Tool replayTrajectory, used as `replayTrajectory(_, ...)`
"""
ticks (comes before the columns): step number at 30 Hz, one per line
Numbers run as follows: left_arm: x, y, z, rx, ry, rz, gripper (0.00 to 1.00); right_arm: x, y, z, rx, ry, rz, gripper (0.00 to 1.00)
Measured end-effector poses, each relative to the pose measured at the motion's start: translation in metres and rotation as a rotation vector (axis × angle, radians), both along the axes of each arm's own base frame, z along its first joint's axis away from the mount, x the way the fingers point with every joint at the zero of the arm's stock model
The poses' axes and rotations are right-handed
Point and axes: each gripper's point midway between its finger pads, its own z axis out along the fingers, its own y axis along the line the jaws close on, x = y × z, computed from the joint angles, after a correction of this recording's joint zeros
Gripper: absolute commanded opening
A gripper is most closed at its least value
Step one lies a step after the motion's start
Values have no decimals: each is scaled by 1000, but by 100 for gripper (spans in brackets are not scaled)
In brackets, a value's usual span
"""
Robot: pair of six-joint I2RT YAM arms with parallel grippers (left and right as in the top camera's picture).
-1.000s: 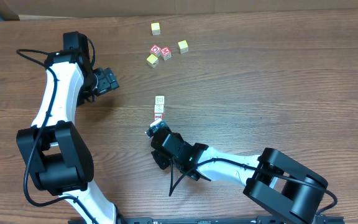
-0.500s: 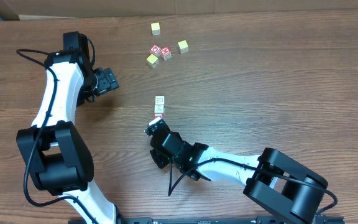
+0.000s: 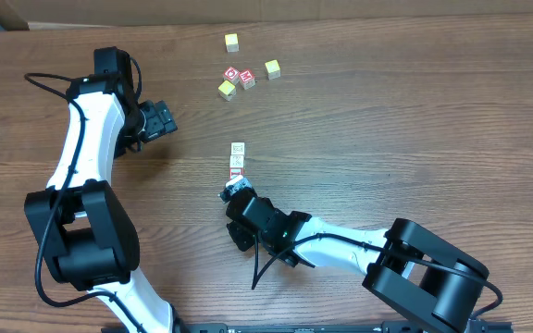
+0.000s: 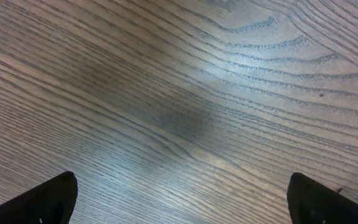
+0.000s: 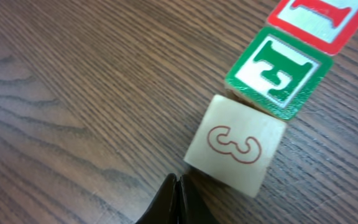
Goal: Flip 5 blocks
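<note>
There are two claws, the left claw (image 3: 162,120) and the right claw (image 5: 176,198). Just in front of the right claw I count three blocks (image 5: 235,144) in a row. Farther out from that claw sit three yellow cubes (image 3: 232,42) and two red cubes (image 3: 231,74).

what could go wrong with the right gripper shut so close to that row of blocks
1. The shut right gripper sits right at a corner of the 3 block. A nudge from there may slide or twist it rather than flip it.
2. The 3 block is pressed against the E block, with the I block next in line, so a push could scatter the whole row.
</note>
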Motion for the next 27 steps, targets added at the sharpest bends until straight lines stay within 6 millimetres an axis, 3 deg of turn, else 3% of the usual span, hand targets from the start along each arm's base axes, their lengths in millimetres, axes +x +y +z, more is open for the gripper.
replayTrajectory(27, 0, 0, 0, 0, 0, 0, 100, 11, 11, 13, 71, -40, -32, 4)
